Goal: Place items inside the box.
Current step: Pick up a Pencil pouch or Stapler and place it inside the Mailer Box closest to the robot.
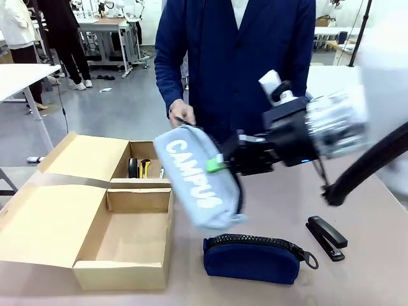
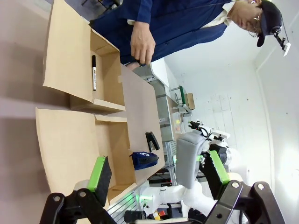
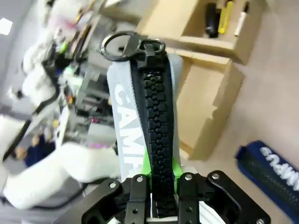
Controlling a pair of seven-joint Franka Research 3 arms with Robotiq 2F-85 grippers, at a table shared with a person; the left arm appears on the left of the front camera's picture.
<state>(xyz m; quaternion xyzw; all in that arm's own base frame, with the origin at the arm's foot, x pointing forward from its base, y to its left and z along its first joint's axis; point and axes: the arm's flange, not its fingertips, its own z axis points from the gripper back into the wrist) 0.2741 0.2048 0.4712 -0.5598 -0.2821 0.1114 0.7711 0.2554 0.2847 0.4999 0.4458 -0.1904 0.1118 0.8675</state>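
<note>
Roughly half looks done. Nearest, the left claw (image 2: 156, 161) spreads wide and empty. On the surface (image 1: 379, 277) lie one navy zip pouch (image 1: 252, 258) and one black stapler (image 1: 326, 237), both outside the cardboard box (image 1: 38, 217). Beyond them the right claw (image 1: 221, 164) grips the one grey "CAMPUS" pencil case (image 1: 197, 182) in mid-air beside the box. Its large compartment is bare. The small far one holds three: a second stapler (image 1: 132, 167), one black-and-yellow tool (image 1: 145, 167) and one marker pen (image 2: 94, 72). Farther, a person's hand (image 1: 180, 113) is behind the case.
</note>
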